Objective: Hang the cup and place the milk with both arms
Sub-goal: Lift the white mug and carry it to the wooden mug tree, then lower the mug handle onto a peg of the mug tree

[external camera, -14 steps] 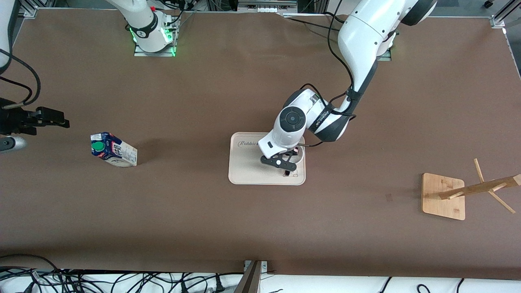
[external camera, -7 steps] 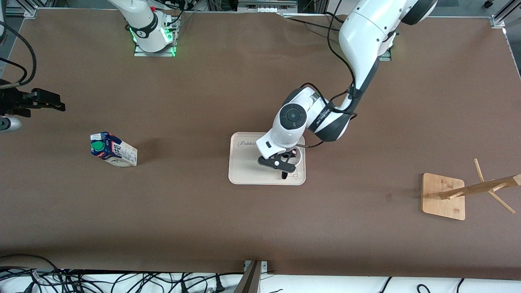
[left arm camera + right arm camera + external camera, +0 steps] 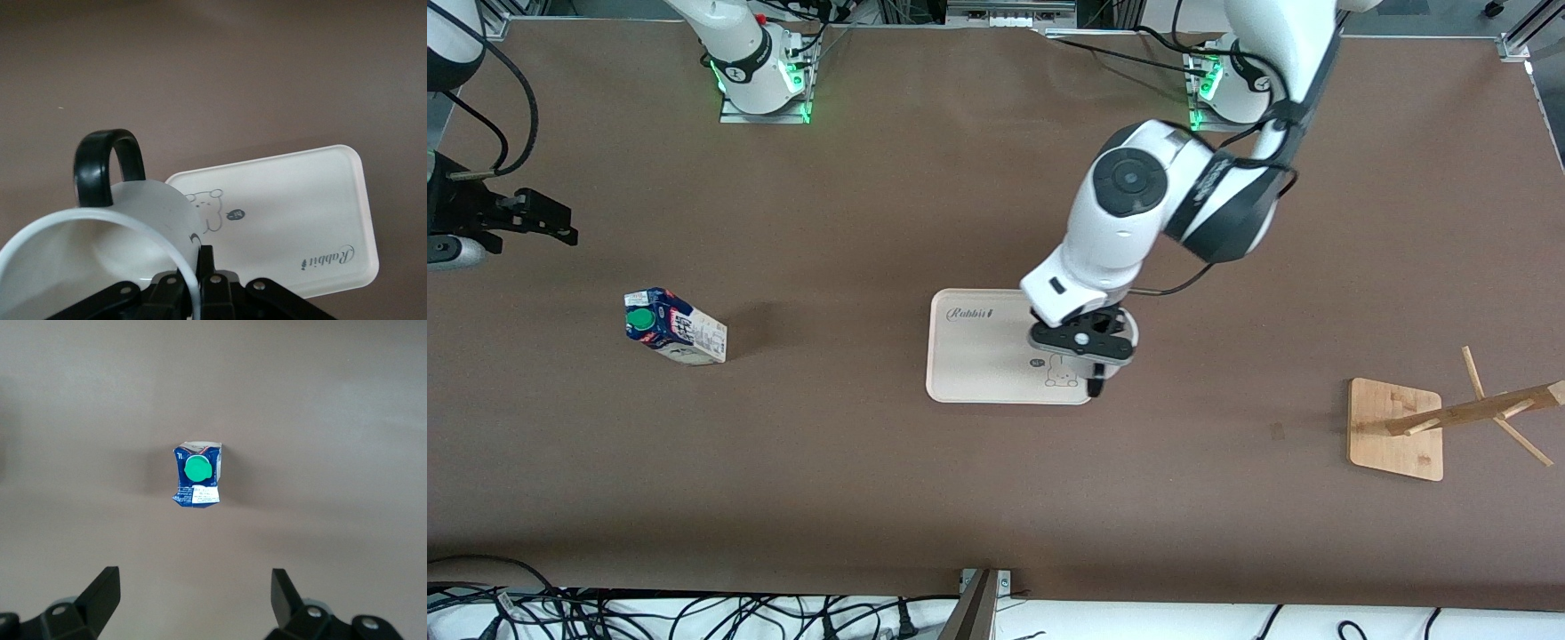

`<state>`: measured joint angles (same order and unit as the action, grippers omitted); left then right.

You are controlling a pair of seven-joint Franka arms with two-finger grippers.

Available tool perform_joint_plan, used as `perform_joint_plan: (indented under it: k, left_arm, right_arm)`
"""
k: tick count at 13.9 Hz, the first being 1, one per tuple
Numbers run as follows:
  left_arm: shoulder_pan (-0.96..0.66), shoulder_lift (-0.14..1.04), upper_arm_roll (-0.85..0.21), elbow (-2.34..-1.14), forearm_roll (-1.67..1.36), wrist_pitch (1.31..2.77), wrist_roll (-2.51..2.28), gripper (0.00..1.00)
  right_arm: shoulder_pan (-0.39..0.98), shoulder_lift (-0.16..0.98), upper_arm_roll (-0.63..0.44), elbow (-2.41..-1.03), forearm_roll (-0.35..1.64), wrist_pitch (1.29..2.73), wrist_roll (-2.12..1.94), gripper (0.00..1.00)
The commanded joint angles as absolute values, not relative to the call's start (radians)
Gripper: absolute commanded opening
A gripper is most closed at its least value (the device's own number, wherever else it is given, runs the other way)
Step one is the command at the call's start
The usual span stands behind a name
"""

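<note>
My left gripper (image 3: 1101, 354) is shut on the rim of the white cup (image 3: 1129, 331) and holds it in the air over the tray's end toward the left arm. The cup's black handle (image 3: 1096, 384) points down toward the tray edge. In the left wrist view the cup (image 3: 133, 220) fills the foreground, with the handle (image 3: 107, 167) standing up and my fingers (image 3: 207, 267) pinching the rim. The milk (image 3: 674, 326) stands on the table toward the right arm's end. My right gripper (image 3: 543, 220) is open in the air near the milk, which shows from above in the right wrist view (image 3: 197, 473).
A cream tray (image 3: 978, 356) with a rabbit drawing lies mid-table; it also shows in the left wrist view (image 3: 300, 200). A wooden mug rack (image 3: 1396, 428) with pegs (image 3: 1489, 407) stands toward the left arm's end. Cables run along the table edge nearest the camera.
My left gripper has lifted the cup off the tray and carried it up and toward the left arm's end. My right gripper has shifted a little near the milk.
</note>
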<state>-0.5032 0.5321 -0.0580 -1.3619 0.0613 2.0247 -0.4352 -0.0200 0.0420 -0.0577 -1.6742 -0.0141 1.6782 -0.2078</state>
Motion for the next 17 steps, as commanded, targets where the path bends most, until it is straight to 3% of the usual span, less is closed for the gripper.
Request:
perform_joint_plan:
  k: [1,6,9,17]
  left_arm:
    - [-0.5,0.451,0.007,-1.414,0.075,1.996,-0.352,0.0]
    - [-0.395,0.403,0.048,-1.43,0.046,1.983,-0.299,0.0]
    - [-0.306,0.39,0.048,-1.43,-0.133,1.956,-0.299,0.0]
    - [-0.167,0.281,0.046,-1.465,-0.311,1.864,-0.281,0.0]
  right_arm:
    - [-0.069,0.014,-0.017,-1.686,-0.022,1.686,-0.21,1.0]
    - [-0.066,0.014,-0.009,-1.661,-0.015,1.62,-0.147,1.0]
    - [-0.066,0.008,0.003,-1.652,-0.015,1.588,-0.063,1.0]
    - [-0.066,0.058,-0.002,-1.585,-0.017,1.592,-0.08,1.0]
